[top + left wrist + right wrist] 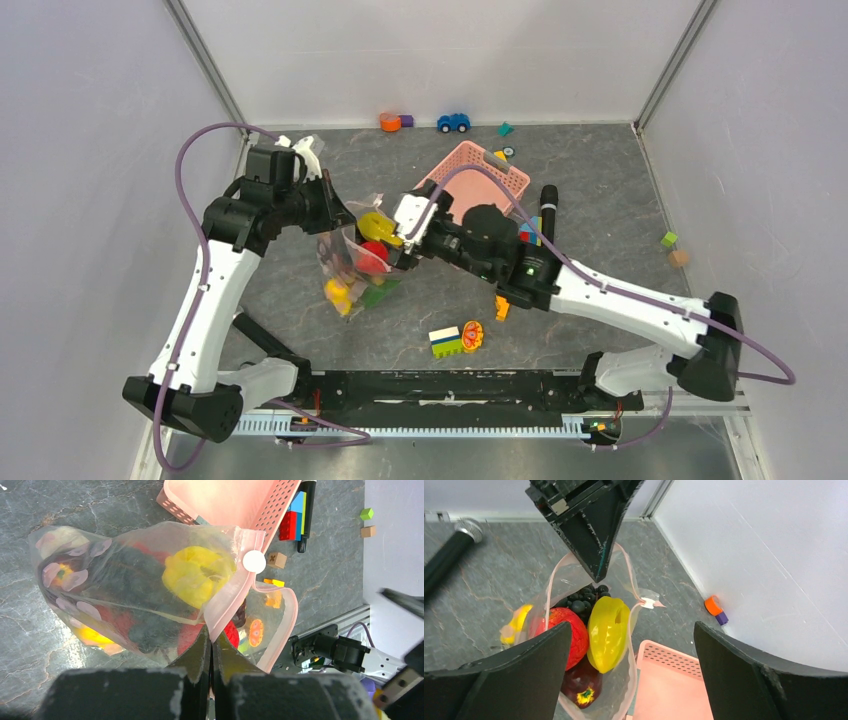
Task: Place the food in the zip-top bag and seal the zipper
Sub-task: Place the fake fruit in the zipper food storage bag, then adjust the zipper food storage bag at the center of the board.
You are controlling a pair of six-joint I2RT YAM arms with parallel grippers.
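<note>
Left end effector [210, 637] is clamped shut on the bag [125, 575] at its zipper [227, 597], holding the mouth up and open toward the right arm. Right end effector [633, 630] stands wide open, gripping nothing, right over that mouth. Food is inside: yellow pepper [608, 632] uppermost at the opening, red fruit [569, 635] touching it, berries [584, 597] behind, apple [581, 685] lower down. Loading looks about done, so sealing should be next. To do it well, back the right arm straight out so the fingers don't snag the rim. The pepper rides high and could block the track, so nudge it deeper first. Then pinch the zipper just beside the left grip and run along the strip away from it, with the left arm holding tension. The basket [669, 680] on the bench [600, 180] is just beside the bag, so mind the clearance.
</note>
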